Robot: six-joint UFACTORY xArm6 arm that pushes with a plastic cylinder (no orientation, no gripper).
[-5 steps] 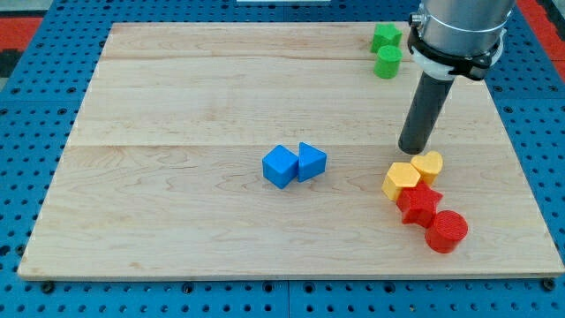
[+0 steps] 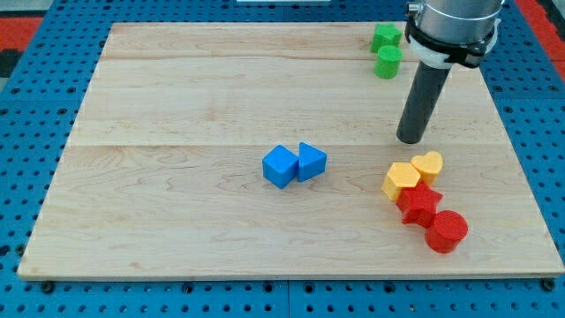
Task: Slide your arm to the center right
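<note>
My tip point(image 2: 410, 140) rests on the wooden board point(image 2: 177, 203) at the view's right, a little above a yellow heart block point(image 2: 428, 165) and a yellow hexagon block point(image 2: 401, 180), touching neither. Below those lie a red star block point(image 2: 419, 204) and a red cylinder point(image 2: 446, 231). Two green blocks stand at the view's top, left of the rod: a green star-like block point(image 2: 385, 37) and a green cylinder point(image 2: 387, 62). A blue cube point(image 2: 280, 166) and a blue triangular block point(image 2: 311, 162) touch near the board's middle, well left of my tip.
The board lies on a blue pegboard table point(image 2: 35, 115). The board's bottom edge runs close to the red cylinder. The arm's grey body point(image 2: 450, 22) hangs over the top right corner.
My tip has moved slightly toward the view's top and a touch left, away from the yellow heart. No block has moved.
</note>
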